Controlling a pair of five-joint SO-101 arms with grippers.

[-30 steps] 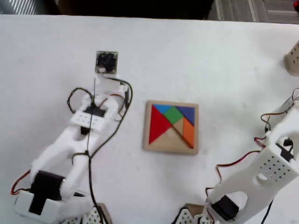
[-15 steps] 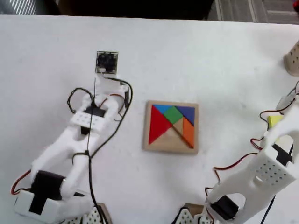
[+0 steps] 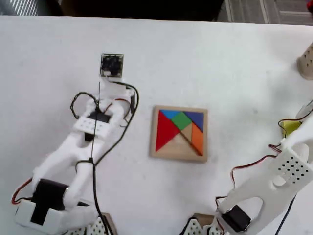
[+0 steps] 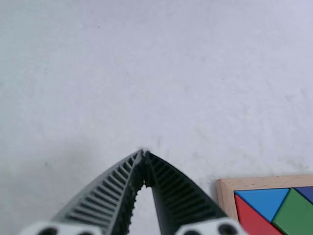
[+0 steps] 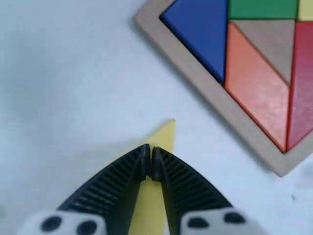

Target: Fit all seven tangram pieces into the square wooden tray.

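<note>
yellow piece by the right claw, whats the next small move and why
Probably open the right claw. Its tips are shut just above the yellow piece, which lies flat on the table outside the tray, so the claw cannot take hold of it as it stands.

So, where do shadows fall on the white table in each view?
High view: soft light on the white table, thin shade under the square wooden tray. Left wrist view: a dim grey patch beside the shut left jaws. Right wrist view: faint shade near the shut right jaws, over the yellow triangular piece.
</note>
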